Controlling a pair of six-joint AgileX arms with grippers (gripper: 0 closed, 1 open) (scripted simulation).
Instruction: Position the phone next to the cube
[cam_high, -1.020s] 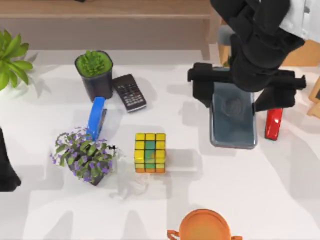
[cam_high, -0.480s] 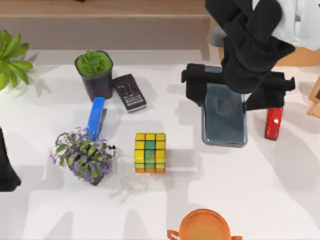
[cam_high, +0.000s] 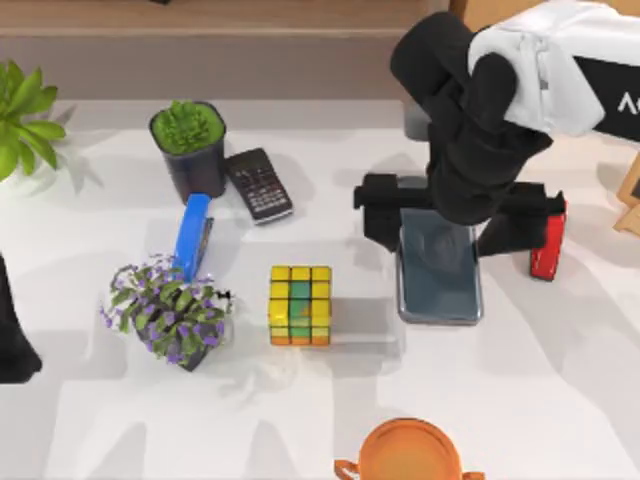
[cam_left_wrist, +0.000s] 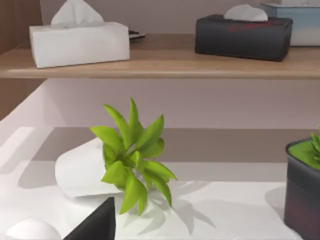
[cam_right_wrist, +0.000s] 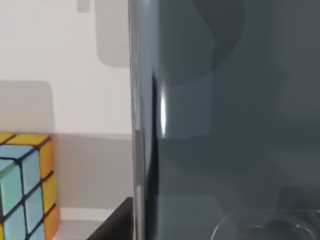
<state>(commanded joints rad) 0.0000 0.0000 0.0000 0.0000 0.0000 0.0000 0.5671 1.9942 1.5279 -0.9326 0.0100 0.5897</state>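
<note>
The phone (cam_high: 440, 285), a flat dark grey-blue slab, hangs right of the table's middle with my right gripper (cam_high: 452, 222) shut on its long sides. One black finger (cam_high: 380, 208) sticks out on its left. The cube (cam_high: 300, 305), yellow, green and orange, stands on the white table to the phone's left, with a gap between them. In the right wrist view the phone's screen (cam_right_wrist: 225, 125) is close up and the cube (cam_right_wrist: 25, 180) lies beyond its edge. My left arm (cam_high: 12, 335) stays parked at the table's left edge.
A black keypad handset (cam_high: 259, 184) lies beside a dark pot with a green plant (cam_high: 188, 148). Left of the cube are a blue object (cam_high: 193, 235) and a purple flowering plant (cam_high: 168, 310). A red object (cam_high: 547, 248) lies right of the phone. An orange vessel (cam_high: 408, 455) sits at the front edge.
My right gripper has carried the phone toward the front and a little leftward, narrowing the gap to the cube. The cube and the left arm have not moved.
</note>
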